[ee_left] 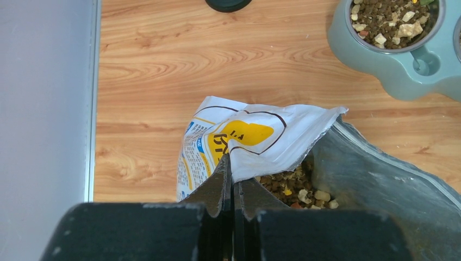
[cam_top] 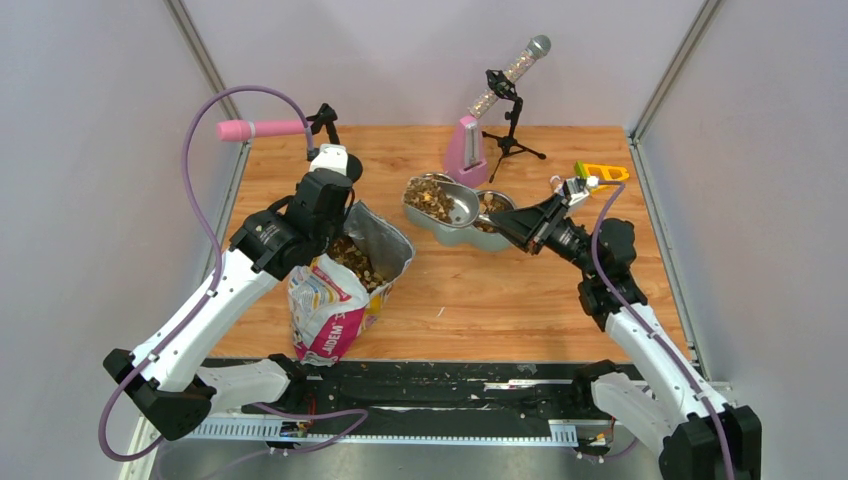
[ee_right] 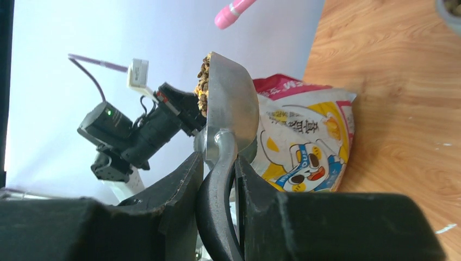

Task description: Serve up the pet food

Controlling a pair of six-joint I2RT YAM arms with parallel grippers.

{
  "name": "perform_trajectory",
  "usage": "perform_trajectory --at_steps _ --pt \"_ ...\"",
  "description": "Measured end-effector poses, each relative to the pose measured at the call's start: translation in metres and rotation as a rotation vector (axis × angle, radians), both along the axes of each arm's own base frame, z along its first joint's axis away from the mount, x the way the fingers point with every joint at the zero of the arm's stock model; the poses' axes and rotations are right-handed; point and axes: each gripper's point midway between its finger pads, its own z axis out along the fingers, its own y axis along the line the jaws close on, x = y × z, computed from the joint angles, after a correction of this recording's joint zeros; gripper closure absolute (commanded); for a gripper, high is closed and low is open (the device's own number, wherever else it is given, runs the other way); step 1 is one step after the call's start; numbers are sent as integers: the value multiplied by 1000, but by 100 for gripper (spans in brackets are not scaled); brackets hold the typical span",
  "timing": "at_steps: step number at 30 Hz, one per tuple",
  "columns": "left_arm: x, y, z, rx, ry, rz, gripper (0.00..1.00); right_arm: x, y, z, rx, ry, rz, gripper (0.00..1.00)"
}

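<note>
— while you keep the double bowl [cam_top: 447,232] as your reference, where does your left gripper [ee_left: 232,169] sit?
— off to the bowl's left. its jaws are pinched fully together on the top edge of the printed bag [ee_left: 255,136]. the bag stands open at the top, near the bowl but apart from it.
— and your right gripper [ee_right: 220,163]?
— it reaches in from the bowl's right. its jaws are partly closed and clamped on the handle of the metal scoop [ee_right: 234,103], which fills the gap between them. the scoop's cup is over the bowl's left compartment; whether it touches the bowl, i cannot tell.
— where is the pet food [cam_top: 428,193]?
— you have it in several places. a heap fills the bowl's left compartment, and more lies in the right compartment under the scoop's handle. some sits at the front lip of the scoop, and more lies inside the bag, left of the bowl.
— anything else on the table [cam_top: 560,300]?
— just behind the bowl stand a pink metronome-shaped thing [cam_top: 465,150] and a microphone [cam_top: 512,68] on a black stand. a pink microphone [cam_top: 260,129] is behind the bowl and well to its left. a yellow object [cam_top: 601,172] lies behind it to the right.
</note>
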Motion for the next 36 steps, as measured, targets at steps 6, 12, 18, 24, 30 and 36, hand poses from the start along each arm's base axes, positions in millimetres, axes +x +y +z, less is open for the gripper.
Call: perform_trajectory --at_steps 6,12,18,24,30,36 --pt "0 0 0 0 0 1 100 21 -44 -6 -39 19 -180 100" --pt "0 1 0 3 -2 4 100 40 -87 -23 -103 61 -365 100" --pt "0 1 0 4 -3 5 100 53 -116 -64 -198 153 -495 100" --pt "0 1 0 5 -2 6 100 64 -139 -109 -325 266 -598 100" --pt "0 1 0 6 -3 5 100 68 -152 -141 -432 333 -638 100" --pt "0 2 0 6 -3 6 100 71 -157 -166 -509 392 -626 100"
